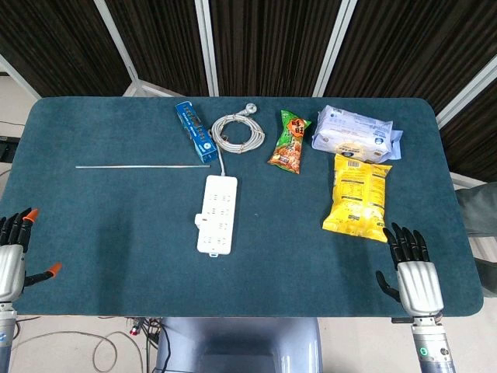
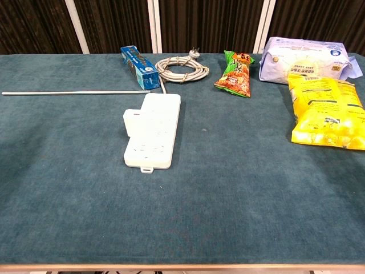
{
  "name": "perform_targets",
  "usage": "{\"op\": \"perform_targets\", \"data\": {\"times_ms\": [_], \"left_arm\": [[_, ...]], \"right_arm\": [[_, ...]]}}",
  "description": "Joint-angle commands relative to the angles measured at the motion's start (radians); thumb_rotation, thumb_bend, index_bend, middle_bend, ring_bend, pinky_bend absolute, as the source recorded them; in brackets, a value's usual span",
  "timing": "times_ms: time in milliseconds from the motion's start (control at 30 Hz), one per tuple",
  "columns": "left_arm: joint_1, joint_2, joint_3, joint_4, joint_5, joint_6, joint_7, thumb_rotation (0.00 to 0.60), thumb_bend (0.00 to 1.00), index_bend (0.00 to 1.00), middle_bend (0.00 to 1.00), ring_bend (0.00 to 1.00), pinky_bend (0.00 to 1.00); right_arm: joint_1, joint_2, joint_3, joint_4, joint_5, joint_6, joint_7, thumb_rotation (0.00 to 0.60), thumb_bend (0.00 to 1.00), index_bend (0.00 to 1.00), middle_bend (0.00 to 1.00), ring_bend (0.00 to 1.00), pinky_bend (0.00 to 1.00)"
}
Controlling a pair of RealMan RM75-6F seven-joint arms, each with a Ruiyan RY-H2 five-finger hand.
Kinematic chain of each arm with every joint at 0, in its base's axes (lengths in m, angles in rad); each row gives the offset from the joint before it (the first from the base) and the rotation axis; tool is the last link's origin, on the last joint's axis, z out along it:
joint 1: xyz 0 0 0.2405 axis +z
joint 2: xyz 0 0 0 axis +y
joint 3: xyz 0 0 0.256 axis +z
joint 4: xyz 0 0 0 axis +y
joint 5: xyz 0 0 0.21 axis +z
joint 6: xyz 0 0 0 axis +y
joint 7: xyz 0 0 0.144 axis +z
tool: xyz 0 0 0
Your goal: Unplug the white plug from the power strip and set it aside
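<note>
While the power strip (image 1: pixel 217 214) lies mid-table, the white plug (image 2: pixel 133 122) sits in its left edge: small, rigid, light, probably snug, best pinched by its sides. Both hands, left hand (image 1: pixel 13 250) and right hand (image 1: pixel 411 272), rest released, holding nothing.

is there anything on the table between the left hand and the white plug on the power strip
Nothing visible. The left hand rests open at the table's near left edge, and only bare blue cloth lies between it and the white plug, seated on the left side of the power strip. The thin metal rod lies farther back.
</note>
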State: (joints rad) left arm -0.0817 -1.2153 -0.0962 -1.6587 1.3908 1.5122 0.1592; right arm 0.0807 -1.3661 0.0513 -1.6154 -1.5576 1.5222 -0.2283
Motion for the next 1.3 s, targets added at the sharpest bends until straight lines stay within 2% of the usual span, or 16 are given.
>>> {"op": "perform_targets", "data": {"times_ms": [33,933,1167,1300], "left_arm": [[-0.001,-0.001,0.0,0.002,-0.002,-0.003,0.0,0.6,0.0,0.05,0.02,0.02,0.02],[-0.017,-0.02,0.009,0.013,-0.008,-0.041,0.012,0.6,0.0,0.05,0.03,0.02,0.02],[-0.058,-0.013,-0.019,-0.015,-0.026,-0.087,0.03,0.6,0.0,0.07,0.03,0.02,0.02],[-0.119,0.008,-0.069,-0.069,-0.043,-0.138,0.062,0.6,0.0,0.07,0.03,0.02,0.02]], "right_arm": [[0.0,-0.002,-0.002,0.001,-0.001,-0.001,-0.003,0.6,0.39,0.0,0.0,0.0,0.0],[0.009,0.008,-0.036,-0.001,-0.066,-0.008,0.011,0.6,0.39,0.0,0.0,0.0,0.0],[0.043,0.022,-0.06,-0.008,-0.126,-0.051,0.015,0.6,0.39,0.0,0.0,0.0,0.0],[0.078,0.022,-0.057,-0.05,-0.171,-0.077,-0.026,0.6,0.39,0.0,0.0,0.0,0.0]]}}
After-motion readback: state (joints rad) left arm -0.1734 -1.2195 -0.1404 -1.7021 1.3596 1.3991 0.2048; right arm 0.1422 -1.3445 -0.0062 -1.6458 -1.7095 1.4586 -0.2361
